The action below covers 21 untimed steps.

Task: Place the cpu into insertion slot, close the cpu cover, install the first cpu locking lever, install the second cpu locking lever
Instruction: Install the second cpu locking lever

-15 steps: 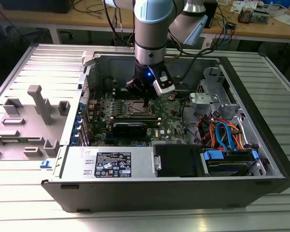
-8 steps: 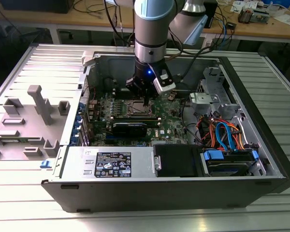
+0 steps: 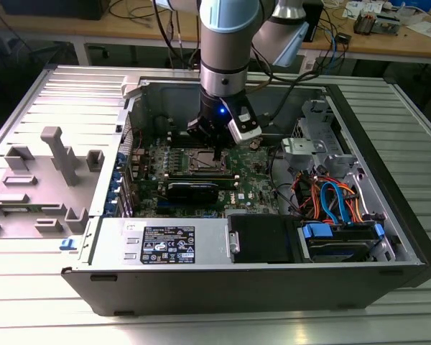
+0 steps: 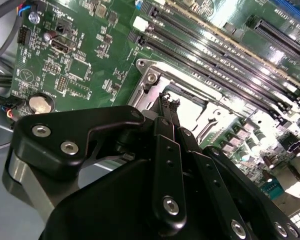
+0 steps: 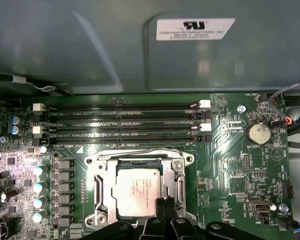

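cpu [image 5: 140,192]: in the insertion slot [image 5: 97,182], under the cpu cover [image 5: 177,167]
memory slots [image 5: 122,122]: beside the insertion slot, between it and the case wall [image 5: 90,45]
gripper [image 5: 164,202]: over the insertion slot's edge
coin battery [image 5: 257,133]: well apart from the insertion slot, on the motherboard [image 5: 230,175]

A ribbed silver metal surface [image 3: 416,136] carries the open black computer case [image 3: 258,284], with grey plastic fixture blocks [image 3: 47,180] beside it.

exterior high, wrist views close over insertion slot [image 5: 140,187]
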### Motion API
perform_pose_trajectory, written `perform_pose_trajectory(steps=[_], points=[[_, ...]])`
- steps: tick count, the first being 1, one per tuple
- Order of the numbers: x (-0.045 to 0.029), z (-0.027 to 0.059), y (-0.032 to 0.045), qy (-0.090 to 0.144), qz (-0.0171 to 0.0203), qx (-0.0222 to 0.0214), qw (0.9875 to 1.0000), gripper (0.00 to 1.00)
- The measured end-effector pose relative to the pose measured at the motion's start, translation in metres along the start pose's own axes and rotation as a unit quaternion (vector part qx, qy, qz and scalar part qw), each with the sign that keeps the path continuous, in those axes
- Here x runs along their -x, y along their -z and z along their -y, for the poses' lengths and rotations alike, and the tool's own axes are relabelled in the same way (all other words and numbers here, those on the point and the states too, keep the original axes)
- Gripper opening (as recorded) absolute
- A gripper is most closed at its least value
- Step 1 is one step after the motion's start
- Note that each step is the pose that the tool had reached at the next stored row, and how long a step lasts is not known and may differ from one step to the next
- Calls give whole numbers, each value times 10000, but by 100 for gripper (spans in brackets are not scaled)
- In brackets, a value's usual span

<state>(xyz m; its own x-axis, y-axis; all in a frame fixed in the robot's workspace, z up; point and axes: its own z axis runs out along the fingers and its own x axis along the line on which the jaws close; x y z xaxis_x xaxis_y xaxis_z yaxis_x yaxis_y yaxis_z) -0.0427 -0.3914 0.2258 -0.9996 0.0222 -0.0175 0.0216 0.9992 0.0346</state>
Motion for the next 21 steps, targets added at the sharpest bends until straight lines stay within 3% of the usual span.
perform_pose_trajectory(steps=[11, 21], points=[[2, 25, 76, 0, -16, -1, 10000, 11], [4, 94, 81, -1, -35, -2, 10000, 11]])
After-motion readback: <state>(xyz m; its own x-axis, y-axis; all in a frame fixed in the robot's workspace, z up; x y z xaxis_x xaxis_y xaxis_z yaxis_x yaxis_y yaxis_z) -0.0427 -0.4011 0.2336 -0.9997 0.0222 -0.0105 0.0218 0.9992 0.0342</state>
